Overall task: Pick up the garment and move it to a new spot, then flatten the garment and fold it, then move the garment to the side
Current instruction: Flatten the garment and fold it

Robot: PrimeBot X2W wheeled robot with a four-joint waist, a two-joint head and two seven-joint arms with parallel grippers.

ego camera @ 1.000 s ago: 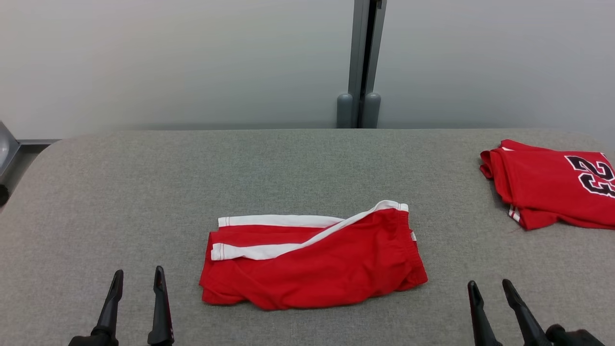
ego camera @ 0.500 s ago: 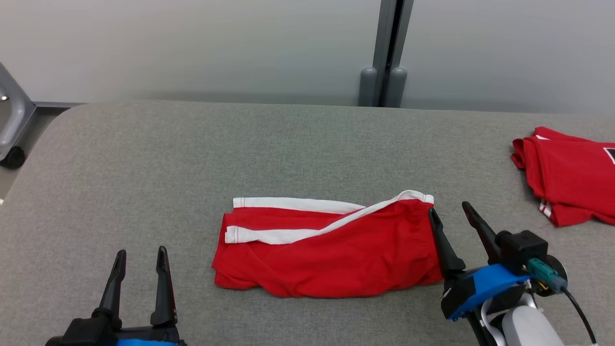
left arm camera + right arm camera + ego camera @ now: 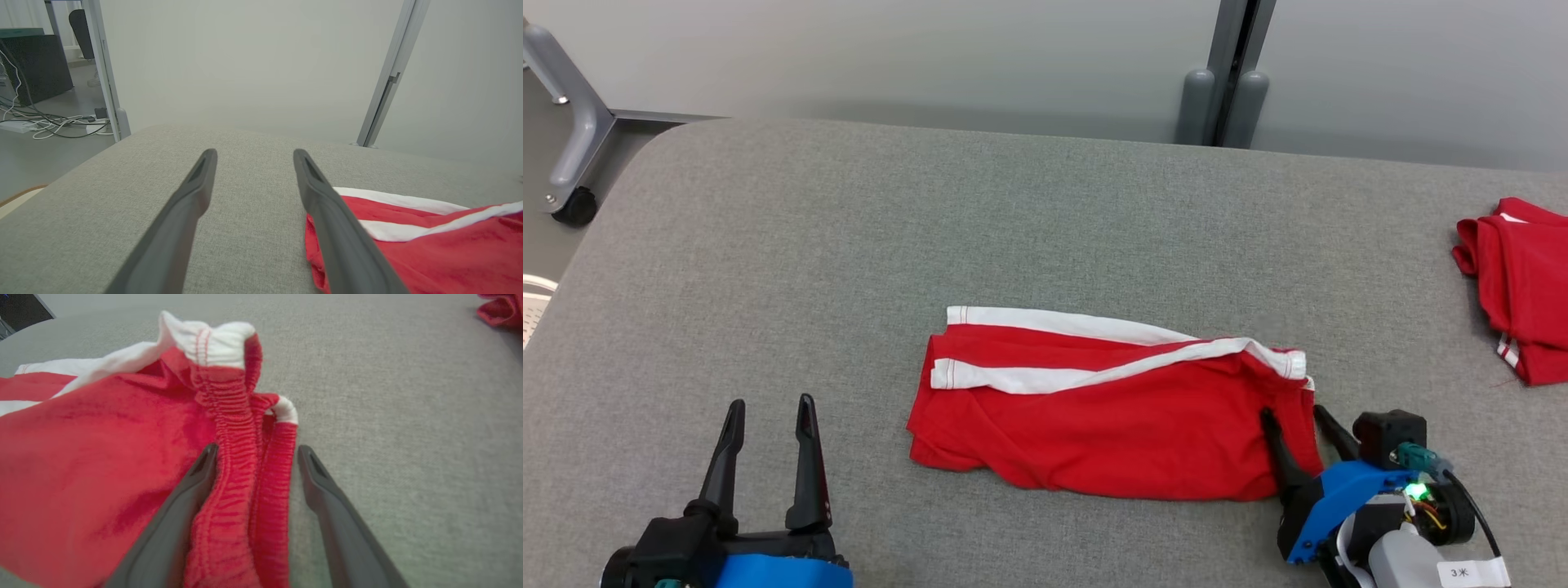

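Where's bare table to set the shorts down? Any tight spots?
Largest free patch: left half of the table, between the red shorts and the left edge, beyond the left gripper. Also bare: the strip behind the shorts to the far edge, and the gap between shorts and the other red garment. Crowded: near-right, where the right gripper straddles the waistband, fingers open.

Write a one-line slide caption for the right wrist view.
Right gripper, jaws open, straddles the elastic waistband of the red shorts lying on the grey table.
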